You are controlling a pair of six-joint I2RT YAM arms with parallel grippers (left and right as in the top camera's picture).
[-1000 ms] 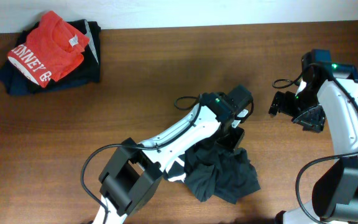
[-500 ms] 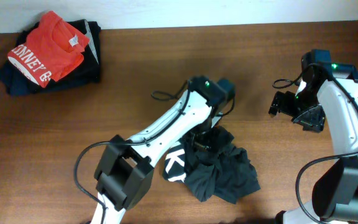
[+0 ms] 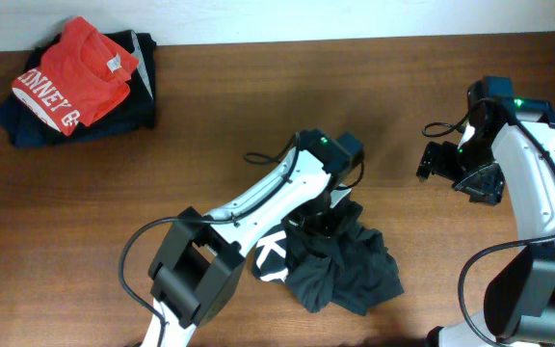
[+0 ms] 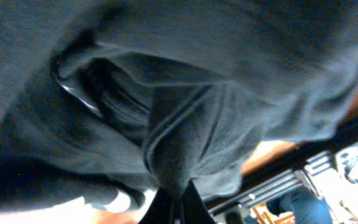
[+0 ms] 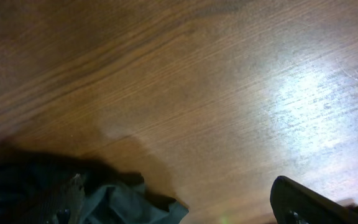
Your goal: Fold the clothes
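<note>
**Task item.** One charcoal-black T-shirt (image 3: pixel 350 270) lies crumpled in a heap on the wooden tabletop (image 3: pixel 210 125), near the middle of the near edge. It is unfolded. A patch of white lettering (image 3: pixel 273 258) shows at the heap's left edge in the overhead view.

**Left arm.** It reaches diagonally from the near edge to the far side of the heap. The left claw (image 3: pixel 329 218) points down into the top of the fabric. In the left wrist view the claw is clenched on a narrow, seamed fold of the T-shirt, with the fingertips (image 4: pixel 166 208) meeting around it at the bottom of the picture. Dark cloth fills nearly the whole of that view. A strip of tabletop shows at the lower right.

**Right arm.** It stands at the right side of the tabletop. The right claw (image 3: pixel 430 162) hangs over bare wood, apart from the heap. In the right wrist view two fingers show, at the lower left and lower right. This claw is released. A dark edge of the T-shirt lies at the lower left of that view.

**Other items.** A red shirt (image 3: pixel 70 72) with white print lies on top of dark folded garments (image 3: pixel 123 108) at the far-left corner, well apart from both arms.
</note>
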